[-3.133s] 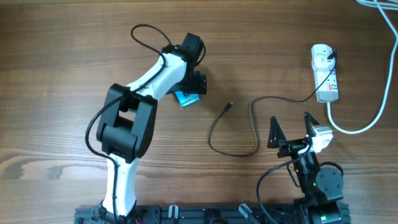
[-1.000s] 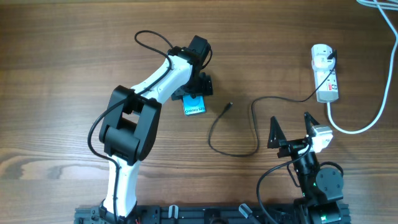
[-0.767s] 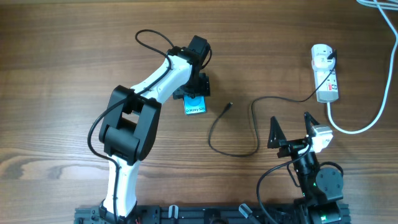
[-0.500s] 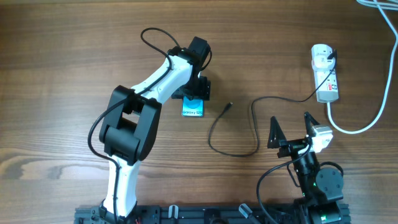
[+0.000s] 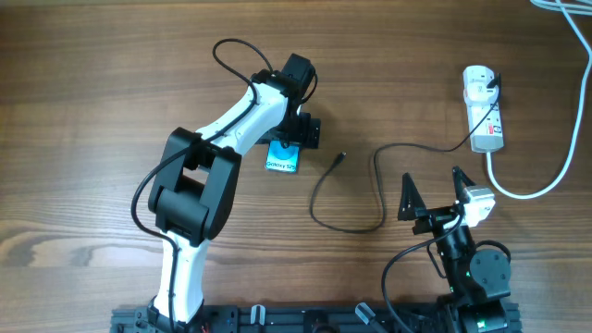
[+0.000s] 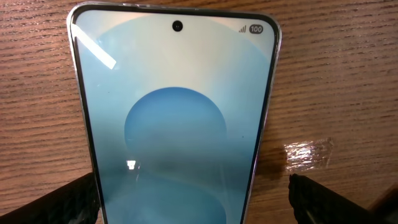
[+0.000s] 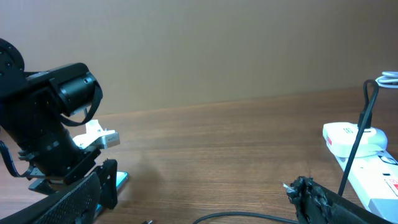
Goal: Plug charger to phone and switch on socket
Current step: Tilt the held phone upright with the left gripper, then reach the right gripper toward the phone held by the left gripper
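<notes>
The phone (image 5: 283,155) lies flat on the table with its turquoise screen up and fills the left wrist view (image 6: 174,124). My left gripper (image 5: 296,136) hangs over its far end, open, a finger on either side (image 6: 193,211); the right-hand finger stands apart from the phone's edge. The charger's black cable (image 5: 351,222) loops across the middle, and its free plug (image 5: 340,158) lies just right of the phone. The white socket strip (image 5: 486,116) lies at the far right (image 7: 360,149). My right gripper (image 5: 431,185) is open and empty near the front (image 7: 193,205).
A thick white cable (image 5: 555,176) curves from the socket strip toward the table's right edge. The left arm (image 7: 56,124) rises at the left of the right wrist view, with the phone (image 7: 119,179) beside it. Bare wooden tabletop (image 5: 92,92) spreads to the left.
The left gripper's jaws have stayed wide open around the phone. The phone has shifted slightly left and turned a little. The right arm has stayed still.
</notes>
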Tool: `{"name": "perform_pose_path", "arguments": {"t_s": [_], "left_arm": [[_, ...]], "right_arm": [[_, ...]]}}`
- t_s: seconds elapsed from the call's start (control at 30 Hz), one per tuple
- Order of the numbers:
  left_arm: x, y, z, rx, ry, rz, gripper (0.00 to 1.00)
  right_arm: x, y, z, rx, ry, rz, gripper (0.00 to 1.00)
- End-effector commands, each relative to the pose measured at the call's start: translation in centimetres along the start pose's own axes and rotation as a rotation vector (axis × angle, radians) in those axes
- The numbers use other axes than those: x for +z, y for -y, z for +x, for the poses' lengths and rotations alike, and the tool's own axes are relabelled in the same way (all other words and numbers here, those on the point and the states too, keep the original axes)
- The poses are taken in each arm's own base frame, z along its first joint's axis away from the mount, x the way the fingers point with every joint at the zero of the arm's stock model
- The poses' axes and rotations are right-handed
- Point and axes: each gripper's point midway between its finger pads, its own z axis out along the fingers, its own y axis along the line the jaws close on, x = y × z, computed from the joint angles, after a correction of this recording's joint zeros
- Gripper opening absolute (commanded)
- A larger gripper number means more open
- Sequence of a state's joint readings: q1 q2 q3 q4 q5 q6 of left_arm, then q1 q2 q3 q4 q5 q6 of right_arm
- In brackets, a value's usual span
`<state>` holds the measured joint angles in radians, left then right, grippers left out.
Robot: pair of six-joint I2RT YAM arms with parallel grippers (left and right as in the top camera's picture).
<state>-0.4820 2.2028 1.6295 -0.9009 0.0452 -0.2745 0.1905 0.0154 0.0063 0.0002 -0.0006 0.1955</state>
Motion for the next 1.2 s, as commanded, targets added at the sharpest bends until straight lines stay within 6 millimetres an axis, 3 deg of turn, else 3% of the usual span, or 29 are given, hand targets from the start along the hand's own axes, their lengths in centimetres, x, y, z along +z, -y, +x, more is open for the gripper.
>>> {"name": "perform_pose_path", "arguments": {"t_s": [0.0, 0.07, 0.17, 0.37, 0.57, 0.63, 0.77, 0.87, 0.97, 1.07, 1.17], "left_arm": [[4.0, -0.7, 2.1, 0.004, -0.098, 0.0, 1.0], [4.0, -0.6, 1.9, 0.005, -0.089, 0.002, 1.0], [3.9, -2.2, 1.3, -0.01, -0.055, -0.09, 1.0], [3.9, -1.9, 1.7, -0.009, -0.073, -0.079, 1.0], [3.8, -2.3, 2.6, 0.001, -0.109, -0.091, 1.0], [3.8, -2.3, 2.7, 0.001, -0.112, -0.092, 0.83], [3.8, -2.3, 2.6, 0.001, -0.11, -0.092, 0.84], [3.8, -2.3, 2.6, 0.001, -0.111, -0.092, 0.83], [3.8, -2.3, 2.6, 0.001, -0.11, -0.092, 0.81], [3.6, -2.7, 2.4, -0.012, -0.108, -0.091, 0.72], [3.5, -2.8, 2.2, -0.048, -0.122, -0.034, 0.69]], "right_arm": [[0.0, -0.1, -0.2, -0.01, 0.01, -0.007, 1.0], [0.0, -0.1, -0.2, -0.01, 0.01, -0.007, 1.0], [0.0, 0.1, -0.3, -0.009, 0.012, 0.004, 1.0], [0.0, -0.1, -0.3, 0.003, 0.015, -0.005, 1.0], [0.0, -0.1, -0.2, 0.249, 0.008, -0.008, 1.0], [0.0, -0.4, -0.1, 0.276, 0.002, -0.026, 1.0], [-0.1, -2.0, 0.5, 0.249, -0.064, -0.106, 1.0], [-0.2, -2.2, -0.6, 0.198, -0.099, -0.096, 1.0], [-0.2, -2.9, -3.8, 0.13, -0.165, -0.085, 1.0], [0.2, -3.7, -5.2, 0.031, -0.335, -0.088, 0.99], [1.9, -5.3, -6.4, 0.071, -0.486, -0.133, 1.0]]}}
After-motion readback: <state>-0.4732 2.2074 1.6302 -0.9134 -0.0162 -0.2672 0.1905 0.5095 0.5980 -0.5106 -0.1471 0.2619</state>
